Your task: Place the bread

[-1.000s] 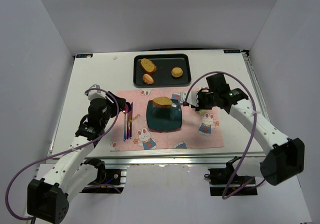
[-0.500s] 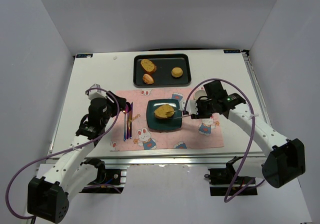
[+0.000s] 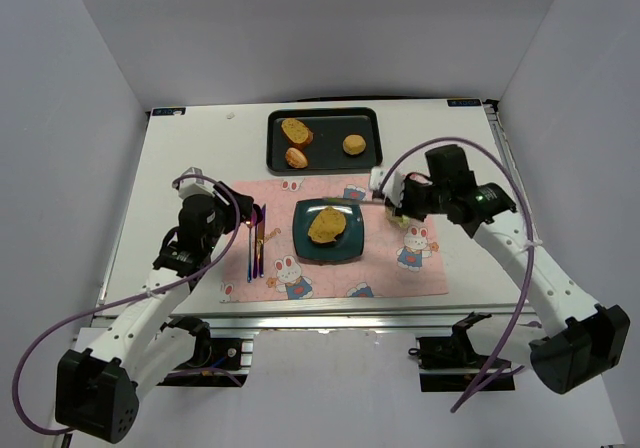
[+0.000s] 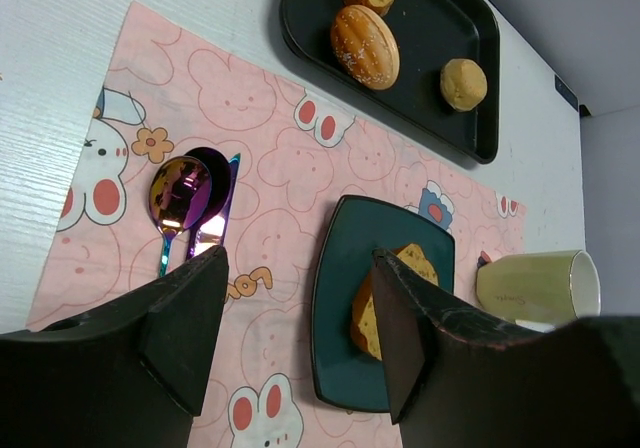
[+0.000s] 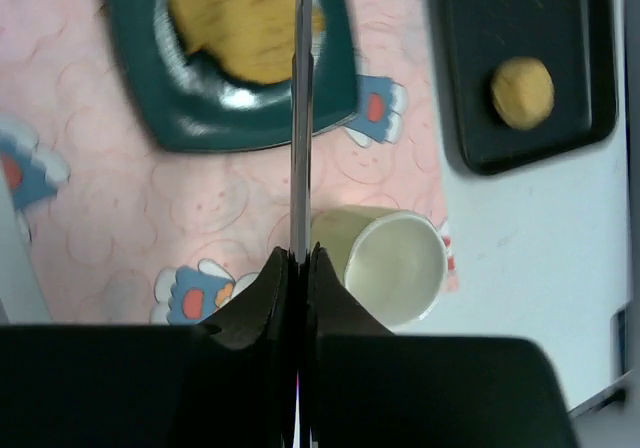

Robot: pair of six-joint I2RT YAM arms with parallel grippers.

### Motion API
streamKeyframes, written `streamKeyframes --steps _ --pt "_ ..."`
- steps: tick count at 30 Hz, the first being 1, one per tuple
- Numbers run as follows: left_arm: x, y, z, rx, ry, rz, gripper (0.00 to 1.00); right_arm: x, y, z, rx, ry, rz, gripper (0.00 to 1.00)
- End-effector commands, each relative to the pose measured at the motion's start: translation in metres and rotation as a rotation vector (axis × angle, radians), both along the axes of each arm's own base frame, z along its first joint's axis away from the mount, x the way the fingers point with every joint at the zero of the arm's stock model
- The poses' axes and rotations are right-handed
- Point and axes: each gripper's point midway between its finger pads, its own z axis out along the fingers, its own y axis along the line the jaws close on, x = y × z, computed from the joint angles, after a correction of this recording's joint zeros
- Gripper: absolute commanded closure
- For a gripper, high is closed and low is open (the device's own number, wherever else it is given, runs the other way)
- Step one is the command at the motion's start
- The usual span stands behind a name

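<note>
**Bread's on the plate, now how do I back out without wrecking it?**

So the bread point(image 3: 327, 225) is lying flat pretty much in the middle of the plate point(image 3: 345, 251). As far as I can judge, the placing part is done and what's left is getting my tool out cleanly.

My right gripper point(image 5: 300, 260) has its fingers pinched tight on a thin blade point(image 5: 301, 98). It's a spatula, I think, but my own wrist camera only sees it edge-on. From the overhead view the blade reaches toward the plate's far right corner and looks clear of the bread. I can't swear to that from the wrist view, because there the blade cuts straight across it.

My left gripper point(image 4: 300, 268) is spread wide and holding nothing. It hangs over the mat point(image 3: 400, 273) to the left of the plate, near the spoons point(image 3: 255, 240).

My plan for doing this well:
- Lift a touch first, then draw back to the right of the plate, along the blade's own line, so nothing sweeps sideways into the bread.
- Watch the cup point(image 5: 395, 268), which sits just right of the plate and directly under my wrist.
- Keep the pinch firm, because a loose blade drops onto the plate.
- Leave the left arm where it is, since it isn't needed.
</note>
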Motion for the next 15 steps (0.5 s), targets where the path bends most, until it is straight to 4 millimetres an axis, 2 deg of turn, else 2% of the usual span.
streamKeyframes --steps 1,2,3,4,6,7,10,11,13,14,15 --pt "0.006 -0.006 0.016 -0.015 -0.045 -0.022 0.33 0.060 -0.027 0.062 0.313 -0.024 -0.437 1.00" --pt "0.006 -0.006 0.017 -0.018 -0.050 -0.024 0.34 0.080 -0.041 0.077 0.405 -0.060 -0.529 1.00" --pt "0.007 -0.009 0.017 -0.024 -0.049 -0.035 0.38 0.092 -0.061 0.075 0.456 -0.042 -0.635 1.00" --pt "0.007 -0.010 0.016 -0.026 -0.048 -0.041 0.41 0.106 -0.105 0.062 0.485 -0.035 -0.815 1.00" --pt "0.008 -0.012 0.018 -0.025 -0.054 -0.053 0.52 0.120 -0.140 0.053 0.586 -0.012 -0.995 1.00" --pt "0.008 -0.014 0.016 -0.023 -0.050 -0.062 0.61 0.121 -0.178 0.031 0.590 0.003 -1.130 1.00" --pt "0.009 -0.017 0.013 -0.032 -0.049 -0.073 0.66 0.123 -0.218 -0.016 0.614 0.100 -1.304 1.00" --pt "0.011 -0.018 0.017 -0.045 -0.068 -0.074 0.66 0.121 -0.222 -0.049 0.592 0.181 -1.346 1.00" --pt "0.013 -0.021 0.016 -0.053 -0.062 -0.082 0.62 0.121 -0.229 -0.074 0.568 0.213 -1.371 1.00" --pt "0.014 -0.021 0.017 -0.054 -0.064 -0.084 0.61 0.117 -0.229 -0.099 0.544 0.258 -1.389 1.00" --pt "0.014 -0.022 0.017 -0.054 -0.061 -0.087 0.59 0.116 -0.231 -0.108 0.536 0.264 -1.392 1.00"
